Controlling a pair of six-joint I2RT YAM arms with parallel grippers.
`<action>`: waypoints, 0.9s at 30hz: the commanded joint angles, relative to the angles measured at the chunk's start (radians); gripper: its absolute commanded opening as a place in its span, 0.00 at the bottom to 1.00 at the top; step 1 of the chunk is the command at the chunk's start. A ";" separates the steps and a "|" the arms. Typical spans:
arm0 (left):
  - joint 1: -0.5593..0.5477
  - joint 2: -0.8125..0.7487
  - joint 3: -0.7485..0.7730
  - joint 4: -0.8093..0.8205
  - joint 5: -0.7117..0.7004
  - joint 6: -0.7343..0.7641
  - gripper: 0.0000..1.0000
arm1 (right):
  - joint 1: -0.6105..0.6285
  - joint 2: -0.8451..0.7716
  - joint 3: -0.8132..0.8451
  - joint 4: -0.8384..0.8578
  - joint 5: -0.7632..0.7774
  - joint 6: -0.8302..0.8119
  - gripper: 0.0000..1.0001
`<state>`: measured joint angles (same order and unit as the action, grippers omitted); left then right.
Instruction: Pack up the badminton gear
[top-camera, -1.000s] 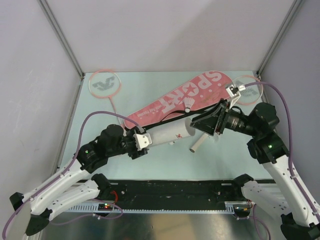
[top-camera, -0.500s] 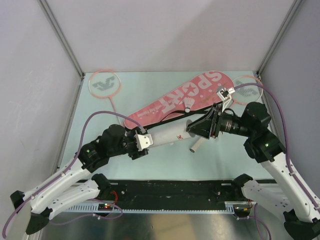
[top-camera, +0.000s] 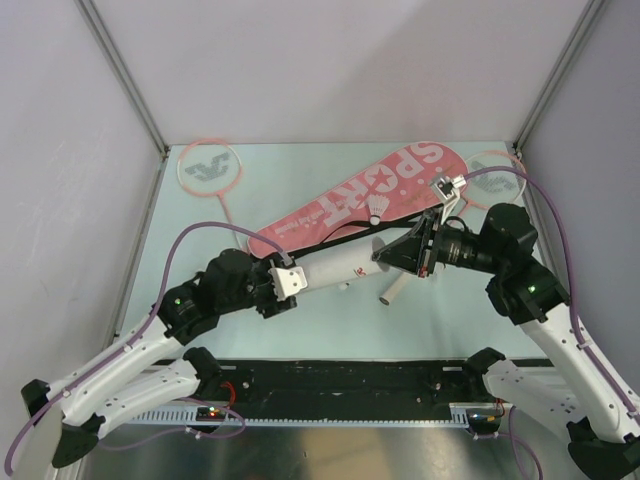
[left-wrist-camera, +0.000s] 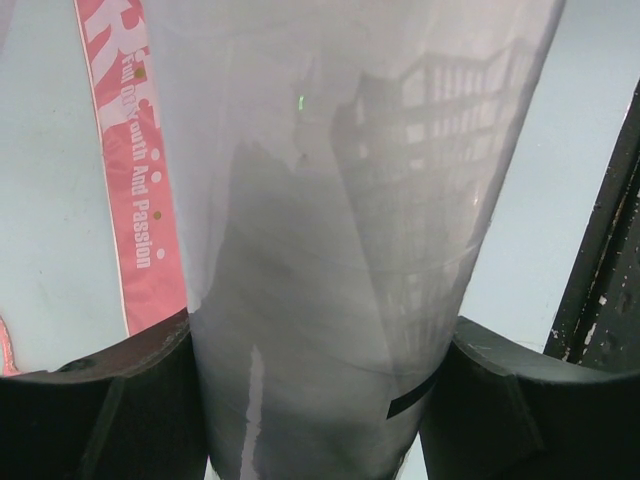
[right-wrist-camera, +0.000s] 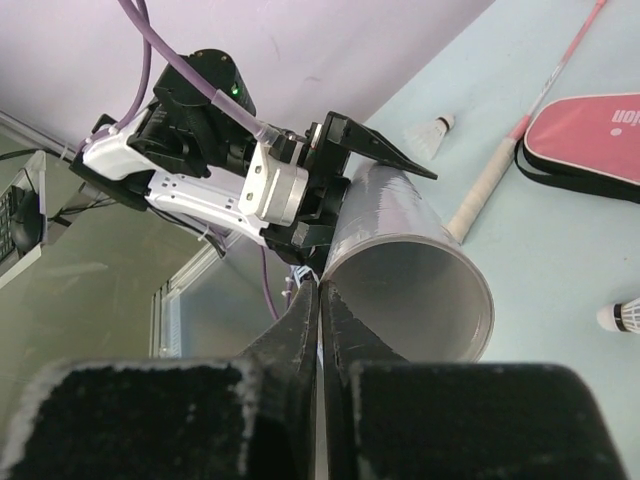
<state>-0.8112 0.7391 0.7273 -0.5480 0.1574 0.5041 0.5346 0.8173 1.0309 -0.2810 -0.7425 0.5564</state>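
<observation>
The long white tube (top-camera: 335, 268) is held above the table's middle. My left gripper (top-camera: 287, 281) is shut on its near end, and its two fingers clamp the tube (left-wrist-camera: 340, 200) from both sides. My right gripper (top-camera: 380, 255) is shut, its fingertips (right-wrist-camera: 312, 300) pinched at the rim of the tube's open end (right-wrist-camera: 400, 240). The pink "SPORT" bag (top-camera: 380, 190) lies behind the tube. A shuttlecock (top-camera: 374, 215) rests by it. One pink racket (top-camera: 208, 168) lies far left. The other racket (top-camera: 495, 180) lies right, its white handle (top-camera: 393, 290) below the tube's mouth.
In the right wrist view, two shuttlecocks (right-wrist-camera: 432, 135) (right-wrist-camera: 620, 318), the racket handle (right-wrist-camera: 480, 195) and the bag's edge with its black strap (right-wrist-camera: 590, 135) lie around the tube's mouth. Metal posts stand at the back corners (top-camera: 160, 150).
My right gripper has closed at the rim of the tube's open end. My left arm still holds the tube.
</observation>
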 joint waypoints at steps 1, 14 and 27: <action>-0.006 0.001 0.033 0.069 -0.047 -0.028 0.45 | -0.020 -0.017 0.033 0.019 -0.018 -0.006 0.00; -0.006 -0.010 -0.002 0.071 -0.079 -0.027 0.45 | -0.225 -0.070 0.033 0.037 -0.105 0.026 0.00; -0.006 -0.022 0.022 0.090 -0.204 -0.115 0.49 | -0.238 0.060 -0.050 -0.106 0.426 -0.061 0.00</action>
<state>-0.8162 0.7345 0.7265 -0.5217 0.0296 0.4561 0.3023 0.8173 1.0229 -0.3721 -0.5434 0.5312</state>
